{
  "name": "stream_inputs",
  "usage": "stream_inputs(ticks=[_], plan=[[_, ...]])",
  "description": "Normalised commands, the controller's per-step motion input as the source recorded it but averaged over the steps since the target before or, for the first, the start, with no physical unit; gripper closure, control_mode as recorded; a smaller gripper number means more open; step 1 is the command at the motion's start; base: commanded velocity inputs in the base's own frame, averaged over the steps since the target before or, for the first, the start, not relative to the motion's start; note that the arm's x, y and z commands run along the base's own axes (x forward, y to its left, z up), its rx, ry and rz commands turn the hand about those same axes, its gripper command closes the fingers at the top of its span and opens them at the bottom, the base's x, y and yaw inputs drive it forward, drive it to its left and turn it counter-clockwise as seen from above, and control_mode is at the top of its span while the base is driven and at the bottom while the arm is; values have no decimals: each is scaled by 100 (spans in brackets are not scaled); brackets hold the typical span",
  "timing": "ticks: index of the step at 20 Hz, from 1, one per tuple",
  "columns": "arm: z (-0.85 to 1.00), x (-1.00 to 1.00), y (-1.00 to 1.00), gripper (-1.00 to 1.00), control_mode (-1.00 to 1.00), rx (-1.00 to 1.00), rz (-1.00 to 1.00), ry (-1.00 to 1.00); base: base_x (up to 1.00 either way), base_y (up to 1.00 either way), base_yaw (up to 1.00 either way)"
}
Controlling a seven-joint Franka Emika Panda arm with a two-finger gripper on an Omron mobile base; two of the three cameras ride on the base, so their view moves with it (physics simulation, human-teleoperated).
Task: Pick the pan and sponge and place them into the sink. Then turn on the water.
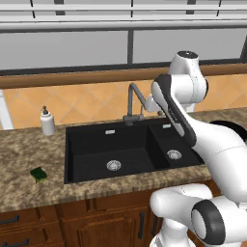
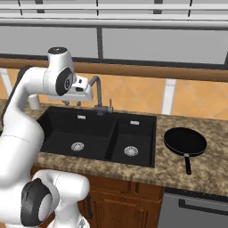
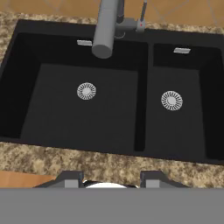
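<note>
Above the sink (image 3: 52, 144) your claw (image 3: 111, 178) hangs with fingers spread, holding nothing. Right of the sink, the pan (image 2: 185, 141) sits on the surface (image 1: 29, 144). Left of the sink, you see the sponge (image 1: 38, 174) near the surface's front edge.

Even, bright rendered light without glare; the sink (image 3: 109, 127) basins stay dark below the jaws; slightly soft.
</note>
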Motion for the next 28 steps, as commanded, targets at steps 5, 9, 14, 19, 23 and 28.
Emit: stream_inputs(ticks=[5, 9, 14, 19, 23, 28], plan=[[-6, -4, -37, -100, -100, 0, 0, 0, 0, 0, 0], [-13, -17, -96, -100, -100, 0, 0, 0, 0, 0, 0], [-25, 0, -100, -100, -100, 0, 0, 0, 0, 0, 0], [-30, 0, -100, -100, -100, 0, 0, 0, 0, 0, 0], [-34, 0, -100, -100, -100, 0, 0, 0, 0, 0, 0], [-38, 0, -98, -100, -100, -1, 0, 0, 0, 0, 0]])
